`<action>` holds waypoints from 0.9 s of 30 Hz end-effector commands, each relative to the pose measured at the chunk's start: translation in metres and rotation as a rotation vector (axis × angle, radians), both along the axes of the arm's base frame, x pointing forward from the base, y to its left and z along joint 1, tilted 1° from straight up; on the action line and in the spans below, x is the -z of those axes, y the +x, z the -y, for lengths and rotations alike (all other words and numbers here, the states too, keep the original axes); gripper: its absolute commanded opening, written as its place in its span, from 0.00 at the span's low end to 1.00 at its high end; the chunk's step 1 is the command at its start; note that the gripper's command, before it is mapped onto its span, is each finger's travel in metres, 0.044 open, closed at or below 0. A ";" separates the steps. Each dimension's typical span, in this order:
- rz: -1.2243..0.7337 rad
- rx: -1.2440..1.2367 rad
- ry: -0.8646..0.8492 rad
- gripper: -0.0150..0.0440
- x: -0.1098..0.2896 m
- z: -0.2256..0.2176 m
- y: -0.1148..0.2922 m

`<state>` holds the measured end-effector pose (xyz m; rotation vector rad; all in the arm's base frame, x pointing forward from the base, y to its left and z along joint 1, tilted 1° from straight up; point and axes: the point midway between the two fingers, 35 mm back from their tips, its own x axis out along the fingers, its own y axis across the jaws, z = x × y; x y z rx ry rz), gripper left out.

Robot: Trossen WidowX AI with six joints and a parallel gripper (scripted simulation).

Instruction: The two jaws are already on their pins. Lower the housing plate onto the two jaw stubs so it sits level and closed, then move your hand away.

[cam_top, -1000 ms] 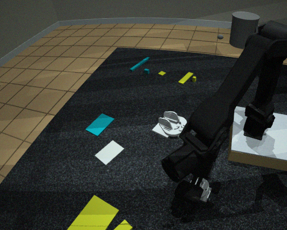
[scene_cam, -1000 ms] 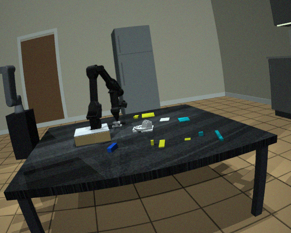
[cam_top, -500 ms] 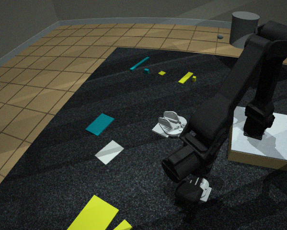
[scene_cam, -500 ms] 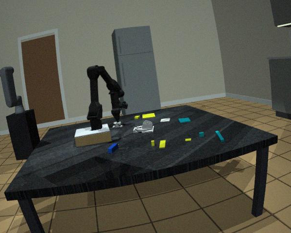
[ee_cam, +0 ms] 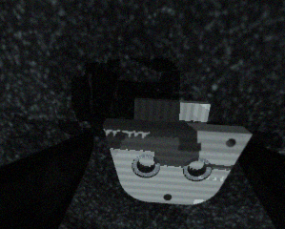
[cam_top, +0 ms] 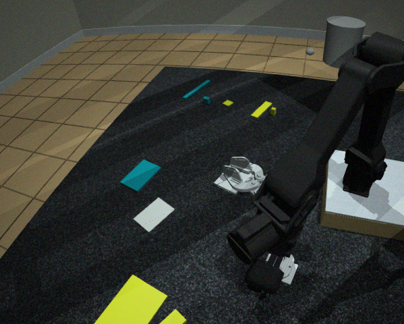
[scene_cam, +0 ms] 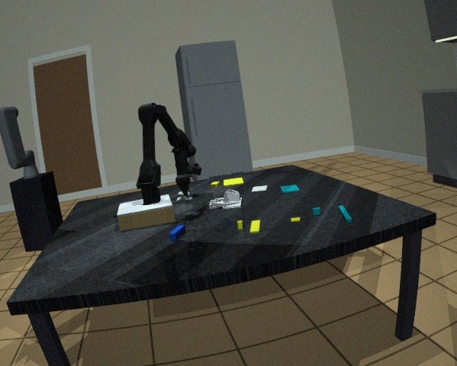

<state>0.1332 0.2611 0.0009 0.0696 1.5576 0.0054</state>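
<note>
In the exterior view, a brown door [scene_cam: 67, 126] stands at left and a grey fridge [scene_cam: 217, 118] near upper centre, against a beige wall [scene_cam: 295, 78]. Tan tiles [scene_cam: 236, 315] [cam_top: 38, 129] cover the floor; a lit strip [scene_cam: 453, 38] glows at upper right.
</note>
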 end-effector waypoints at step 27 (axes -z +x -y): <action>-0.014 0.004 -0.015 1.00 0.013 0.003 -0.003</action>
